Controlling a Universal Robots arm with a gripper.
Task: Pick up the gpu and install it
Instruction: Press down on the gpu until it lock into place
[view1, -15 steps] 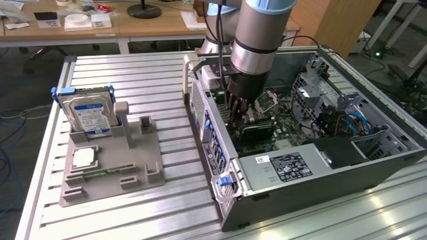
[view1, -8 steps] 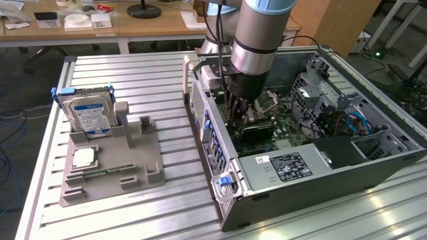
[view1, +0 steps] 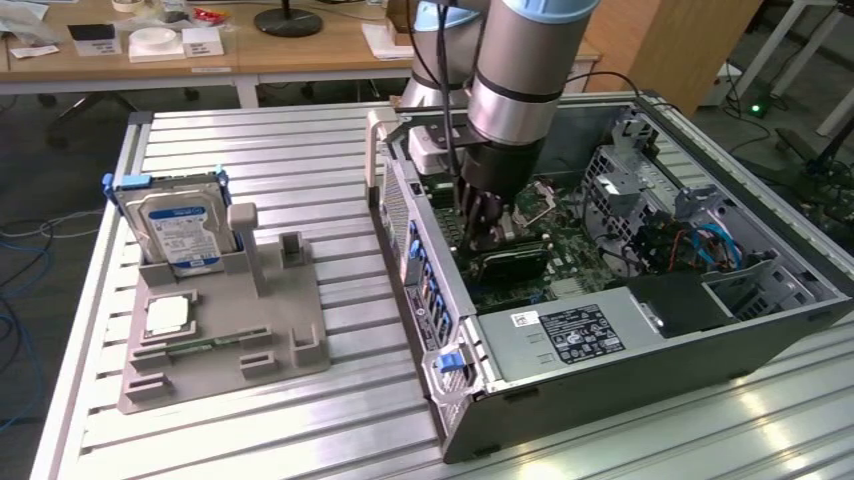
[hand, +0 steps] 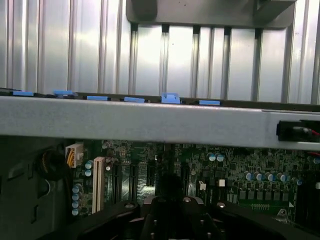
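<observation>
Inside the open grey metal computer case (view1: 561, 345) that lies on its side on the ribbed aluminium table (view1: 307, 160), the black gripper (view1: 483, 228) of the grey-and-silver robot arm (view1: 527, 60) reaches down over the green motherboard (view1: 574, 262). Its jaws are clenched. Just below them, towards the near side, sits the gpu (view1: 514, 262), a thin flat dark card standing among the motherboard slots; whether the fingers grasp it or merely touch it cannot be told. In the wrist view the black gripper body (hand: 170, 220) hangs above the motherboard's row of dark expansion slots (hand: 132, 177), with a white slot (hand: 98, 182) beside them and the case's grey metal edge (hand: 140, 122) running across, dotted with small blue clips (hand: 170, 98). On the near side of the case lies the grey power supply with a black-and-white label (view1: 581, 335). Well apart, on the exterior view's left, a grey plastic holder tray (view1: 220, 345) rests on the table. A silver hard drive with a blue label (view1: 180, 228) stands upright at its far end, and a small square silver processor chip (view1: 167, 315) lies flat in a pocket nearer. Beyond the table, a wooden desk (view1: 267, 50) carries white boxes.
</observation>
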